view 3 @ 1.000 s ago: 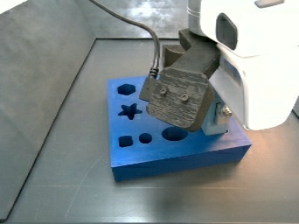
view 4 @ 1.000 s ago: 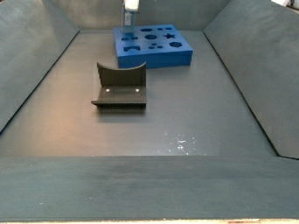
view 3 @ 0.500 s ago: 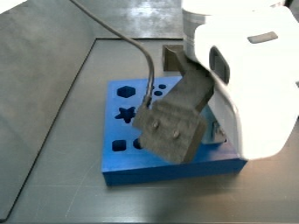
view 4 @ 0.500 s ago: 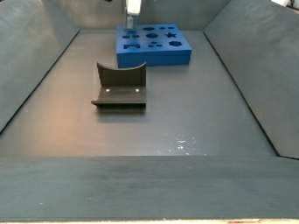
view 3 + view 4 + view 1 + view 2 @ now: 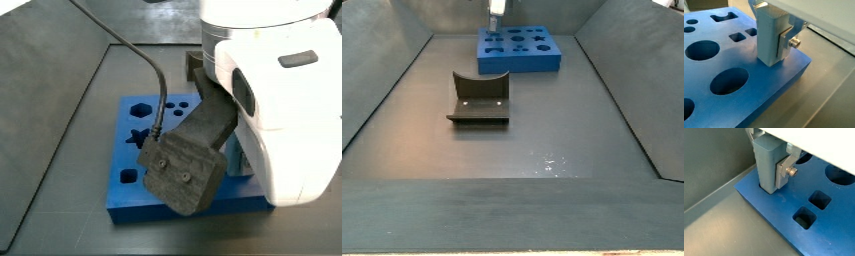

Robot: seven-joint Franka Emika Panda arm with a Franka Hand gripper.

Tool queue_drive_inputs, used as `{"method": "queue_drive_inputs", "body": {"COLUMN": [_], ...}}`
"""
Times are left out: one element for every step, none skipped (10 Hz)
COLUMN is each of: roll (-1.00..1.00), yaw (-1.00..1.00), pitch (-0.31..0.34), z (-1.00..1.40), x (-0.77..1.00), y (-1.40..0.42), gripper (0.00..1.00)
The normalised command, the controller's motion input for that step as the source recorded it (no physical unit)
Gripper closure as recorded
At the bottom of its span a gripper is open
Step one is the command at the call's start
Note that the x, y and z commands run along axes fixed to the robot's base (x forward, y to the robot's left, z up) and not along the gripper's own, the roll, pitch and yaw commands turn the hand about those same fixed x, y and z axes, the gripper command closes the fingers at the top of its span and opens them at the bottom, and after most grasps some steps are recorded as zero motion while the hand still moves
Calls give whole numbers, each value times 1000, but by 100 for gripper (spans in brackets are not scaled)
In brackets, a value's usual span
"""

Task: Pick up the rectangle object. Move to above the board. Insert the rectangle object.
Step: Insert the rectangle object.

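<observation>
My gripper (image 5: 769, 42) is shut on the rectangle object (image 5: 769, 35), a pale blue-grey bar held upright; both wrist views show it (image 5: 767, 165). One silver finger (image 5: 784, 170) with a screw presses its side. The bar's lower end meets the top of the bright-blue board (image 5: 764, 85) near an edge (image 5: 771, 203); I cannot tell whether it sits in a hole. In a side view the board (image 5: 520, 50) lies at the far end under the gripper (image 5: 497, 10). In a side view the arm hides the gripper and part of the board (image 5: 134, 205).
The dark fixture (image 5: 478, 98) stands on the grey floor mid-tray, nearer than the board. Sloped grey walls (image 5: 382, 90) ring the floor. A black cable (image 5: 140, 60) hangs over the board. Round and square holes (image 5: 727, 82) lie beside the bar.
The arm has come lower over the board with the bar. The board appears to have shifted slightly on the floor. The fixture has not moved.
</observation>
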Motion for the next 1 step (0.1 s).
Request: {"method": "queue_drive_inputs", "body": {"roll": [0], "yaw": [0], "pitch": [0], "z": [0], "x": [0], "y": [0], "gripper": [100]}}
